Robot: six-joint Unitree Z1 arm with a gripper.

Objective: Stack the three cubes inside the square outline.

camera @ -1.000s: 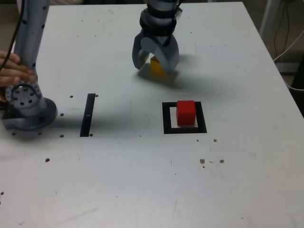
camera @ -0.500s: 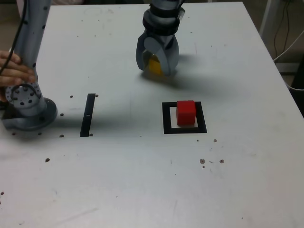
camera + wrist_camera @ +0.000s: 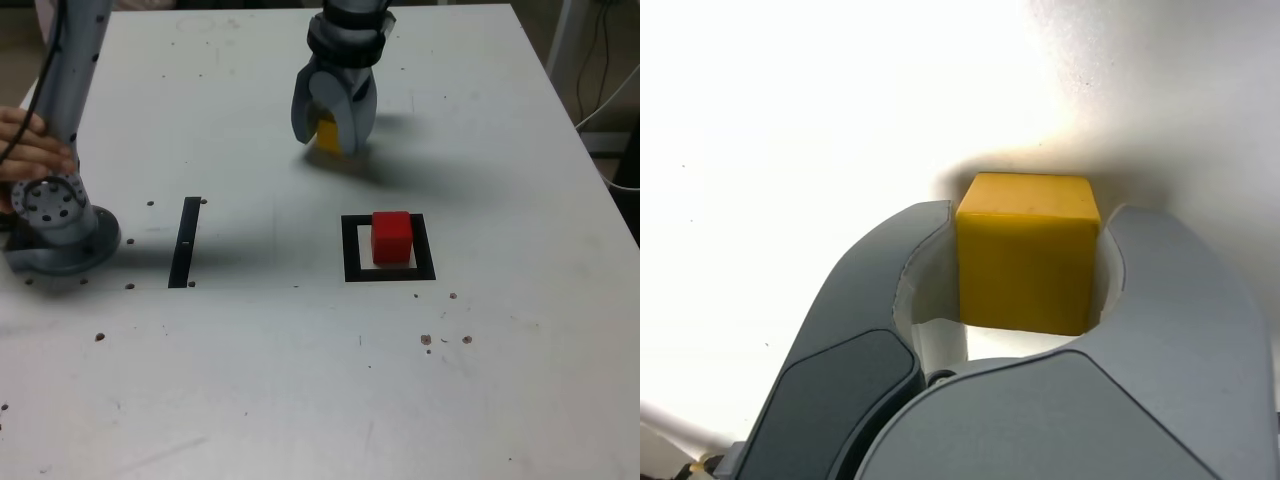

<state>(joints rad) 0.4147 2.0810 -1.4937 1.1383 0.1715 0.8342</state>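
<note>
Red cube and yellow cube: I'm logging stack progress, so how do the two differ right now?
The red cube sits free inside the square outline; the yellow cube lies outside it, farther back on the table. The claw is closed on the yellow cube's sides; nothing touches the red one. Both look the same size and matte.

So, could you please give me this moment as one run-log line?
phase: grasp | pincer: shut on yellow cube | red cube: inside square outline | green cube: not visible

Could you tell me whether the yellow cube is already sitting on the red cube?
No, the yellow cube is apart from the red cube.
</note>
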